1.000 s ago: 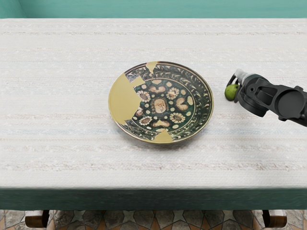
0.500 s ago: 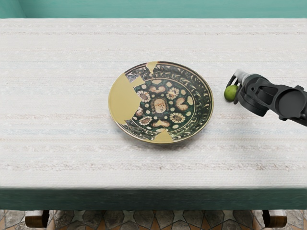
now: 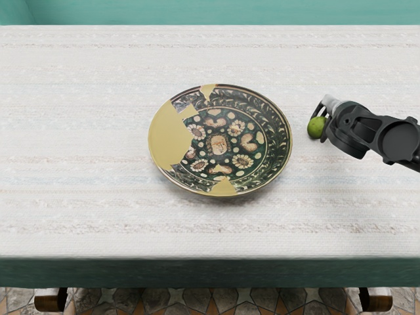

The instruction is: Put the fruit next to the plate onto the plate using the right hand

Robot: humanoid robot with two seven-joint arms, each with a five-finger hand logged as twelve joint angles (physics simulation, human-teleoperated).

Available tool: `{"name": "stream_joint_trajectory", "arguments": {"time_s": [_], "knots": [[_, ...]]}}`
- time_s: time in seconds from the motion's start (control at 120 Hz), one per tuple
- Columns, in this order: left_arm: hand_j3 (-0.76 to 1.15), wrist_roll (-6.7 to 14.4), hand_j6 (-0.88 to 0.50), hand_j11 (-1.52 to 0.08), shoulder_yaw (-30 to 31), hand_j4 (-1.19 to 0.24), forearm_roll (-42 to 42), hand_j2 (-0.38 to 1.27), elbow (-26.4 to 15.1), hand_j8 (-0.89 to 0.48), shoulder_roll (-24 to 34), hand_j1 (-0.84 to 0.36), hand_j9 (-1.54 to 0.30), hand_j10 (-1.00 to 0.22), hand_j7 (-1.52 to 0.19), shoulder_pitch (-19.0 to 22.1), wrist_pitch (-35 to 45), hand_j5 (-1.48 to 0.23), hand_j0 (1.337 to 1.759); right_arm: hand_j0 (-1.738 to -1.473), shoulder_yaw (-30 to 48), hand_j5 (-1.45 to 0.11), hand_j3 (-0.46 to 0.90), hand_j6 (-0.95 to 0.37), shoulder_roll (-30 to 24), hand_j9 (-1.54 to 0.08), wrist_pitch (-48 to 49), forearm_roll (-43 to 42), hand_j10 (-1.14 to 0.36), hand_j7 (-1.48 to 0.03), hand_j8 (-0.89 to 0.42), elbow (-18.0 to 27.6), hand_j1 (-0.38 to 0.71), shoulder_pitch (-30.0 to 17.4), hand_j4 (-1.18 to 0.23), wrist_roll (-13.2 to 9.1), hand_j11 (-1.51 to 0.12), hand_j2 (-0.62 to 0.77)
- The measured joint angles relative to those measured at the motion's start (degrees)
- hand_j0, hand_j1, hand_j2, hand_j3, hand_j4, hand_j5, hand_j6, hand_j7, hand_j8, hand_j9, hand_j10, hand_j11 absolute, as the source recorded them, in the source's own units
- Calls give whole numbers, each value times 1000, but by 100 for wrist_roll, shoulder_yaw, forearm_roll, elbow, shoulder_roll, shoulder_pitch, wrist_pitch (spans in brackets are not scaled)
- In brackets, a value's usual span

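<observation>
Head view, the only one you get here: your right hand point(image 3: 341, 125) sits at the right of the frame, a bit above mid-height, on a dark arm point(image 3: 394, 139) that comes in from the right edge. The fingers point(image 3: 320, 107) are curled round the fruit point(image 3: 316, 127), with one thin dark finger arching over its top, so that reads as a grip to me. The fruit is small, round and green, and only its left side shows; the rest is tucked behind the hand. I honestly can't tell if it's resting on the table point(image 3: 98, 184) or lifted just off it.

The fruit is just right of the plate point(image 3: 167, 134), close to the rim but not touching it, level with the plate's upper half. So it's beside the plate, not on it.

The plate lies flat near the middle of the frame. It's dark green with cream flower patterns, a big plain yellow patch on its left side and smaller yellow bits at the top and bottom rim.

The table runs the full width in a pale striped cloth, with a teal edge along the bottom.
</observation>
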Motion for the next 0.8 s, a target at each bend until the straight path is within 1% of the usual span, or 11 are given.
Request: {"name": "stream_joint_trajectory", "arguments": {"time_s": [0.125,0.35,0.525,0.8], "knots": [[0,0,-15,-19,0,-15,0,3,0,-15,0,332,-19,-15,-19,-9,-2,-19,1658,-1652,90,-1005,0,-371,-3,-966,35,21,-704,-941,-427,36,300,7,-497,-1,-968,225],[0,-1,-15,-19,6,-15,0,3,0,-15,0,332,-19,-15,-19,-77,-4,-19,1658,-1653,154,-1014,1,-360,-180,-985,25,53,-702,-948,-421,279,305,31,-486,0,-988,227],[0,-1,-15,-19,8,-15,0,3,0,-15,0,332,-19,-15,-19,-164,0,-19,1658,-1653,223,-1018,1,-357,-465,-995,-18,65,-700,-951,-413,627,307,47,-482,-1,-999,229],[0,0,-15,-19,9,-15,0,3,8,-15,0,332,-19,-15,-19,-191,3,-19,1658,-1653,441,-1034,1,-350,-996,-1012,-32,89,-708,-963,-404,1418,309,143,-474,-1,-1016,231]]}}
